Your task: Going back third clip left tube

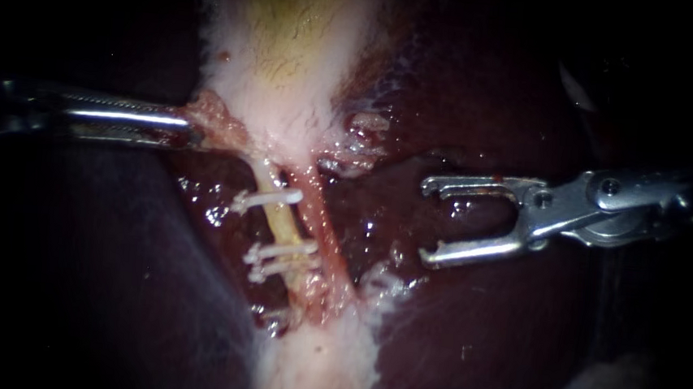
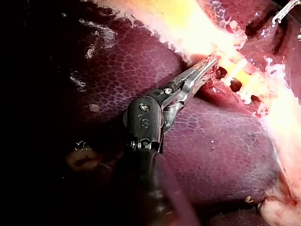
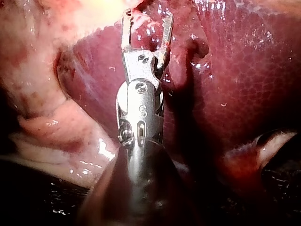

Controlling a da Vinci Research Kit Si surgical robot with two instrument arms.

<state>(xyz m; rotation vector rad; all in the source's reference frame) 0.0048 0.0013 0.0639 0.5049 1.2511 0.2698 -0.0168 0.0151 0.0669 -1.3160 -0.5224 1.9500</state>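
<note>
The left tube (image 1: 280, 218), pale yellow, runs down from the gallbladder (image 1: 286, 68) and carries three white clips (image 1: 281, 251): one high on it and two close together lower down. Just right of the left tube lies a redder tube (image 1: 324, 238). Up and left of the left tube, the left instrument (image 1: 184, 122) has its jaws clamped on a pink tissue edge (image 1: 213, 116) at the gallbladder's foot. Well right of the left tube, the right instrument (image 1: 426, 220) holds its jaws wide apart and empty over the liver (image 1: 468, 325).

Endo close over tubes (image 1: 284, 214); wrist cams low, oblique; all share liver (image 1: 477, 309).
</note>
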